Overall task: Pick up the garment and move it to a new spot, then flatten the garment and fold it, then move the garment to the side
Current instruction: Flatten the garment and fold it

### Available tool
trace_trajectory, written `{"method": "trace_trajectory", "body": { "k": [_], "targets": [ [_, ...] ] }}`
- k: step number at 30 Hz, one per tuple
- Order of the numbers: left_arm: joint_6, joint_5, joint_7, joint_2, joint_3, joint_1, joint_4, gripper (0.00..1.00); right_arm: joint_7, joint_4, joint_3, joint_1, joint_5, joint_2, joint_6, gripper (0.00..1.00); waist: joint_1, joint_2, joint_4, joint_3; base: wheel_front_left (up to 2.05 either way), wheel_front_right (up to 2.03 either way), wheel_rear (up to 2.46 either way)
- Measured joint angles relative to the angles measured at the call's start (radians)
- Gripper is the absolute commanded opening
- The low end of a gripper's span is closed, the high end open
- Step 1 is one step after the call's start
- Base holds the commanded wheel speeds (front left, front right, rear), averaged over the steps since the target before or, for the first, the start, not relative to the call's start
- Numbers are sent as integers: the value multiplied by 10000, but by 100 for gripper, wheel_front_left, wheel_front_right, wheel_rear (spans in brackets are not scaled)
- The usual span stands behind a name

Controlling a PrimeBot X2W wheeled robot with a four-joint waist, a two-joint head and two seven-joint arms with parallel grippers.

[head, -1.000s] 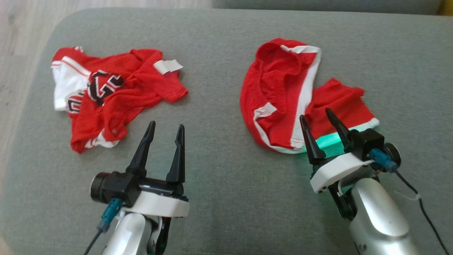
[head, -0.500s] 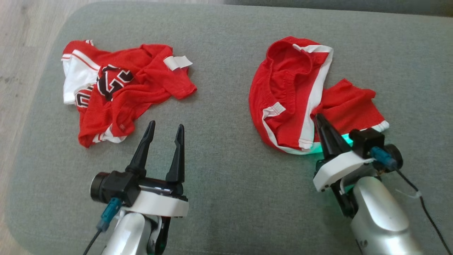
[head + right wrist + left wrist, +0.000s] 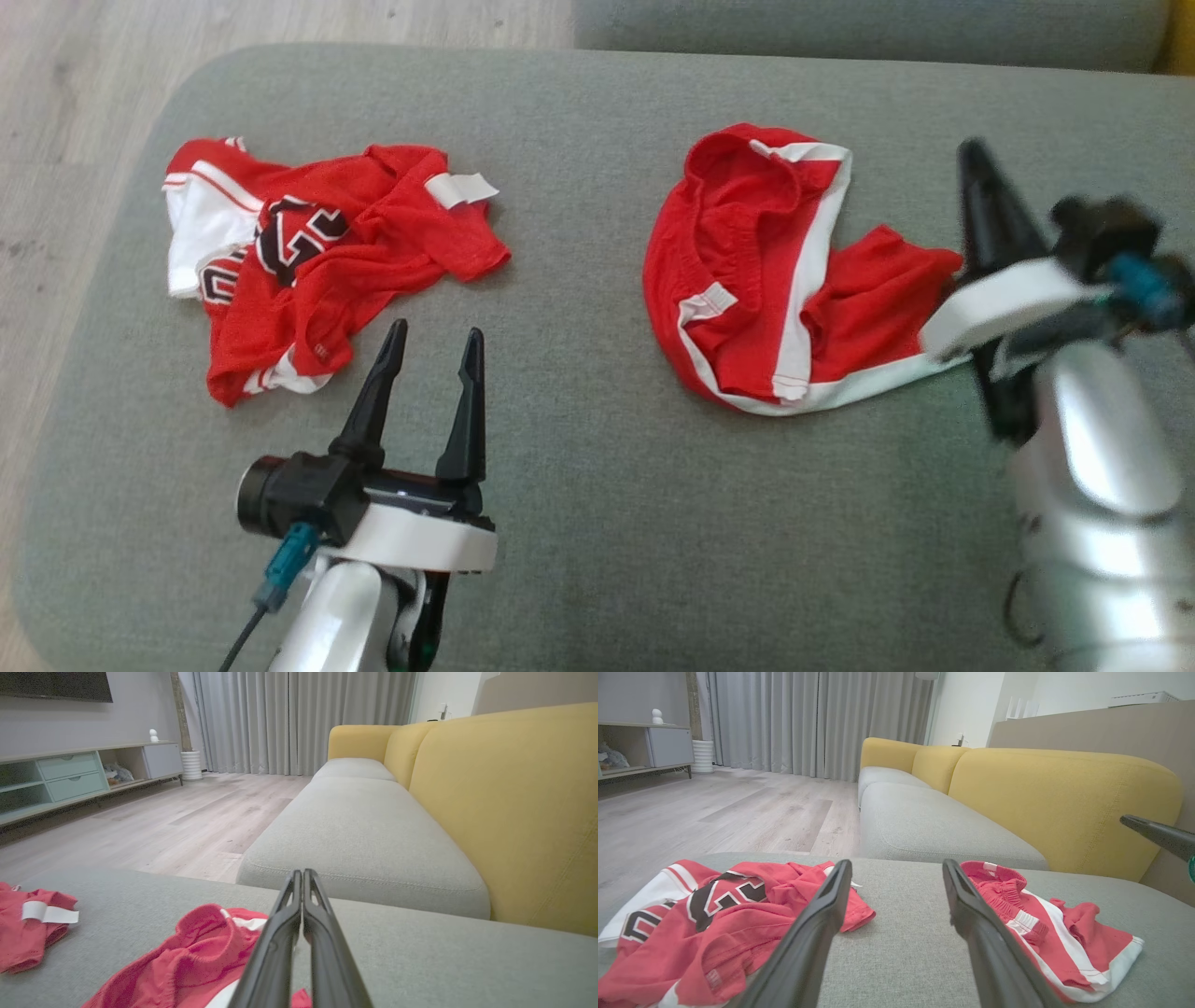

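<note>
Red shorts (image 3: 747, 280) with white side stripes and hem: crumpled, lying on the right half of the grey cushion (image 3: 579, 485), waistband toward the cushion's far edge, one leg spread toward its right edge

Red mesh jersey (image 3: 373, 252), black-and-white lettering, white label: bunched on the cushion's left half, well apart from the shorts

Left tool (image 3: 437, 329): fingers spread wide, holding nothing, hovering over the cushion's near left part, tips just short of the jersey

Right tool (image 3: 973, 159): fingers pressed together, tips raised above the cushion's right edge, beside the shorts' leg; whether the white hem touches its base cannot be told

Yellow sofa back (image 3: 514, 788): beyond the cushion
</note>
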Motion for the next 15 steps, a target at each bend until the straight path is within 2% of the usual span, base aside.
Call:
{"method": "trace_trajectory", "body": {
  "k": [5,8,15],
  "targets": [
    [0,-61,0,-10,-105,-2,-59,100,570,13,-153,-837,-221,-635,0,0,1,0,224,180,0,0,0],
    [2,-102,0,-10,-113,-4,-61,100,497,23,-144,-1240,-408,-909,0,0,2,0,436,351,0,0,0],
    [44,-102,0,-12,-102,-6,-65,100,-307,-119,-178,-1087,-416,-621,0,0,1,0,374,348,0,0,0]
  ]
}}
